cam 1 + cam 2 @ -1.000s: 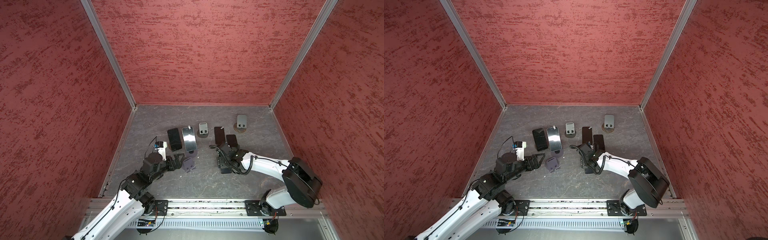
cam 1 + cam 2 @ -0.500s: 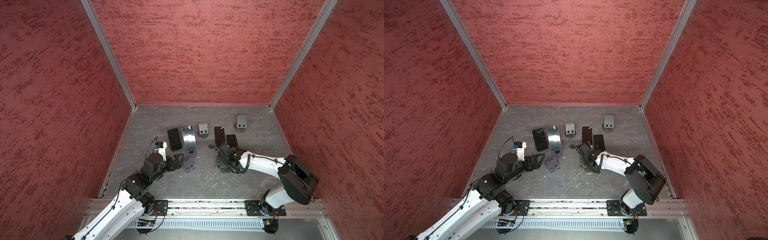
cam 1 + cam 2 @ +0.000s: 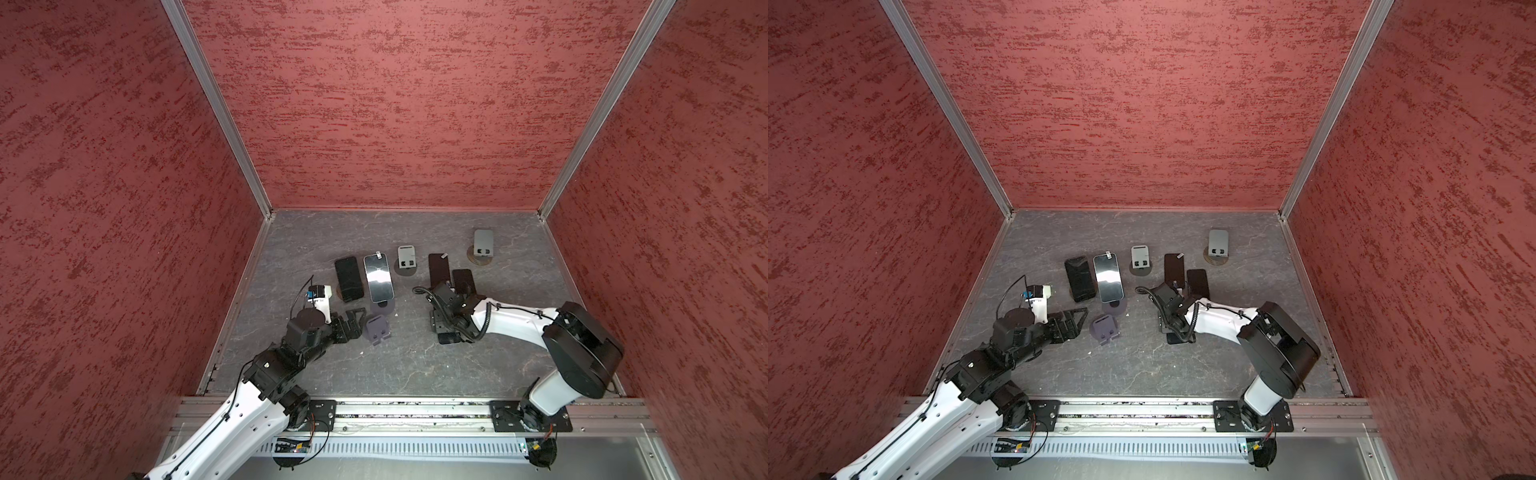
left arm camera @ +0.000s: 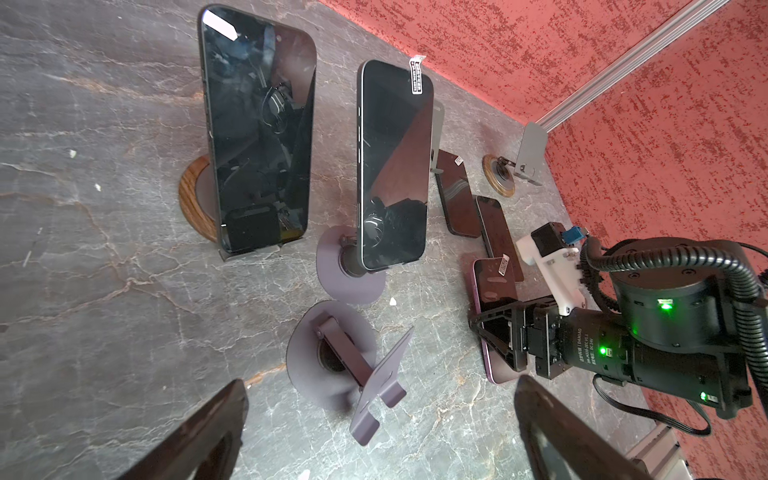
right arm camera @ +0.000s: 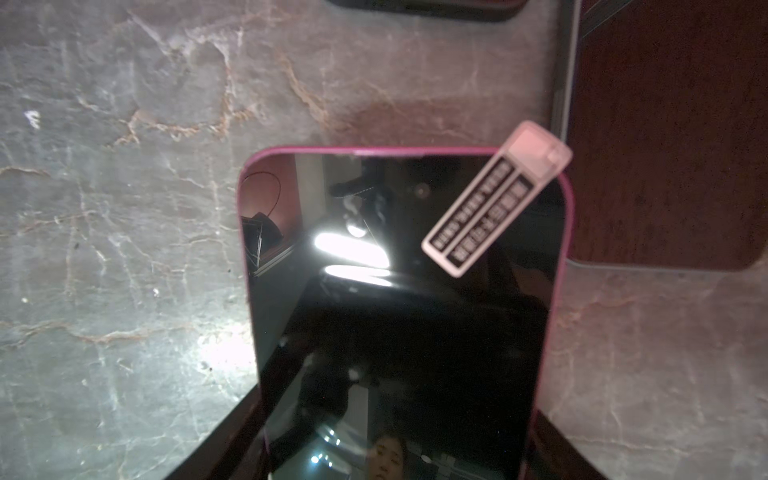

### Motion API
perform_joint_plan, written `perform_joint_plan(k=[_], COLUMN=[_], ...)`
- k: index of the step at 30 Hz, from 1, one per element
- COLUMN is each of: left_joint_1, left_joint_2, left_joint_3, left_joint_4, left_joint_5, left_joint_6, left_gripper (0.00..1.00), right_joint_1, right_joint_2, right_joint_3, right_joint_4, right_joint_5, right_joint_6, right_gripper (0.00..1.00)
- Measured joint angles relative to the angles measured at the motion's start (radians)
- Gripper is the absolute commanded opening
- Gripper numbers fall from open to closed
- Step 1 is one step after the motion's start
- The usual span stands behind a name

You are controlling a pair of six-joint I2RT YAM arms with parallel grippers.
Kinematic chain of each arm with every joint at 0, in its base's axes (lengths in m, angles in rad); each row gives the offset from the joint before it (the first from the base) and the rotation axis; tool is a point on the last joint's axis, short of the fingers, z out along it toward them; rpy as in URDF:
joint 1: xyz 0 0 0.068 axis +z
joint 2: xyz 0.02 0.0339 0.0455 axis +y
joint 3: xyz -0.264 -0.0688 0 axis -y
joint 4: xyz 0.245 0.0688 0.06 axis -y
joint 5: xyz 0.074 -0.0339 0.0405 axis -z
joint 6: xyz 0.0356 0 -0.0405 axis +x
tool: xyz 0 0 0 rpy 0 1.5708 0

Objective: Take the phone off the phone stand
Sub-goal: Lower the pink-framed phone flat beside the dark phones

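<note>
Placement should go well if the right hand (image 5: pixel 395 449), clamped on the purple-edged phone (image 5: pixel 407 291) nearly flat just right of the worktop's (image 3: pixel 415 374) centre, lowers fully before opening; the left hand (image 3: pixel 355 318) stands wide open beside the empty purple stand (image 3: pixel 377 328).

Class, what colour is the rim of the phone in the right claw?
Pink rim on the phone, best in the right wrist view.

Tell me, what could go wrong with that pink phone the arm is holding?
1. The right pincer grips the pink phone by one end only, so it might tilt or slip out.
2. Two dark phones lie flat close beside it; setting it down could bump them.
3. The open left pincer sits right by the empty purple stand and could knock it.
</note>
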State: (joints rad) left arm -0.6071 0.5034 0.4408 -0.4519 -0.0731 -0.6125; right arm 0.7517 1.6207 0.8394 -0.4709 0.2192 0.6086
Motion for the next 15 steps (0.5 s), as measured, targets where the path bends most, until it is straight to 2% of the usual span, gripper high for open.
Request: perform_joint_plan(k=[15], left_joint_1=[0.000], left_joint_2=[-0.003], left_joint_3=[-0.001], left_joint_4=[-0.004], left_joint_5=[-0.008], left_joint_6=[0.000], left_gripper=[0.99], right_joint_1=[-0.001], right_joint_2=[0.038], right_joint_3=[0.024], right_joint_4=[0.040], right_joint_5=[0.013], right_joint_6=[0.024], right_gripper=[0.71])
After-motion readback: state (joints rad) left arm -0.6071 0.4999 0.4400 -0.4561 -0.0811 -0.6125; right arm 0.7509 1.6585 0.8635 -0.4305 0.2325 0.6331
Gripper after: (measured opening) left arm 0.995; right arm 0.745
